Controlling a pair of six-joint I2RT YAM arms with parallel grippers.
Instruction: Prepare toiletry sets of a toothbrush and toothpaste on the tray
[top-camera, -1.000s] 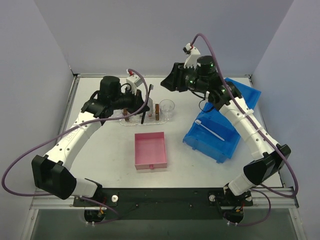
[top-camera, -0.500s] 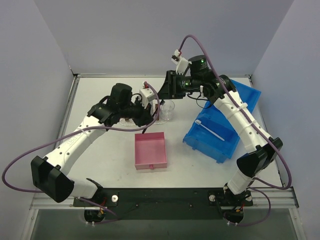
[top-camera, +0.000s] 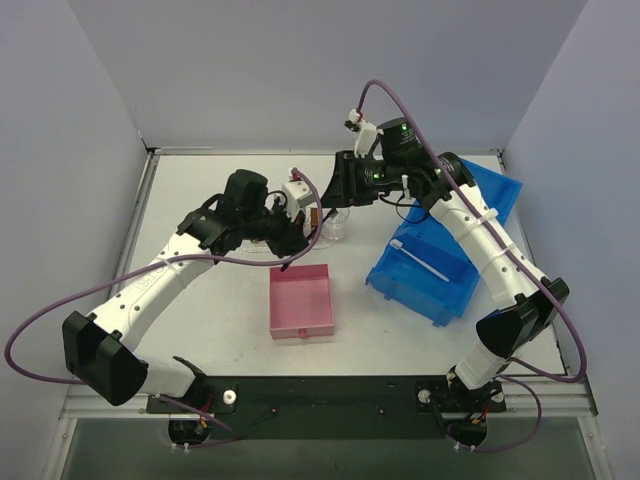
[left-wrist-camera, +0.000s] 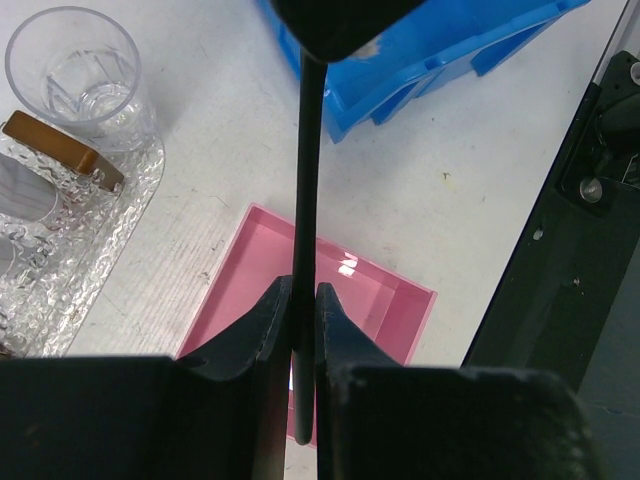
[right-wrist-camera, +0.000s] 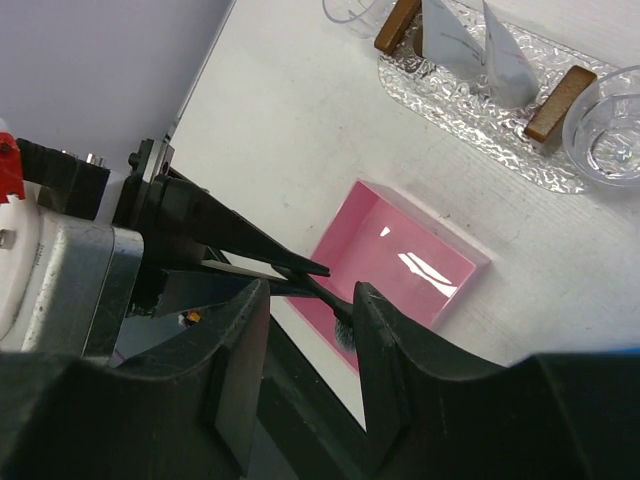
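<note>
Passing the slim black toothbrush (left-wrist-camera: 308, 180) across, I reckon: my left gripper (left-wrist-camera: 300, 300) clamps it; my right gripper (right-wrist-camera: 310, 292), parted around its head, must close next.

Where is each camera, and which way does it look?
Top external: high behind the arms, looking down on the table; both arms show.
Left wrist: looks down past its fingers, clamped on a thin black toothbrush, onto the square pink box.
Right wrist: looks between its fingers at the left gripper.
All share the box.
</note>
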